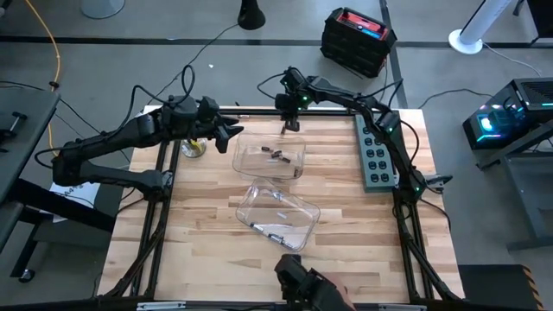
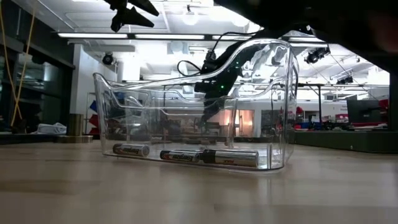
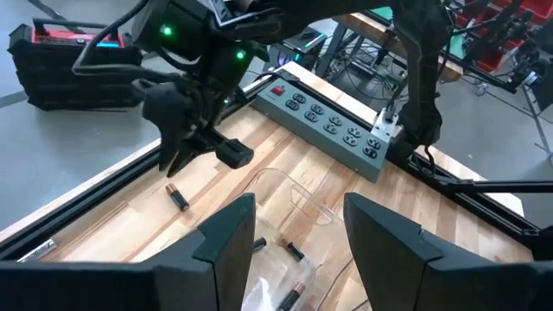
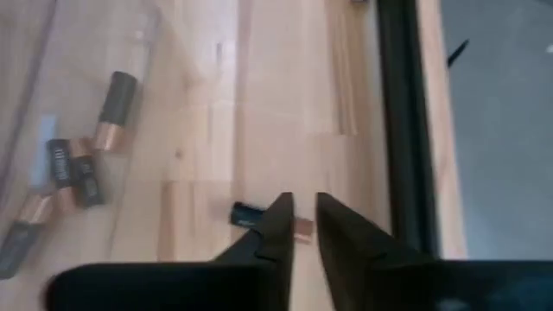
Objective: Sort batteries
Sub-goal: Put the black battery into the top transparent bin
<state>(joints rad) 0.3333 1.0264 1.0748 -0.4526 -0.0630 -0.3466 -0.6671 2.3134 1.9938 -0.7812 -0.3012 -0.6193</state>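
Below right gripper (image 4: 300,226) fingers, lone battery (image 4: 251,214) on table, beside tray

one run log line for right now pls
right tool: over loose battery on table, fingers nearly together | left tool: open, waiting above far tray | near tray: batteries inside

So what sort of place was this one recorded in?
Most likely a robotics lab or workshop: a wooden bench with a black frame, a power strip along its edge, cables across a grey floor, and an open hall with ceiling strip lights behind.
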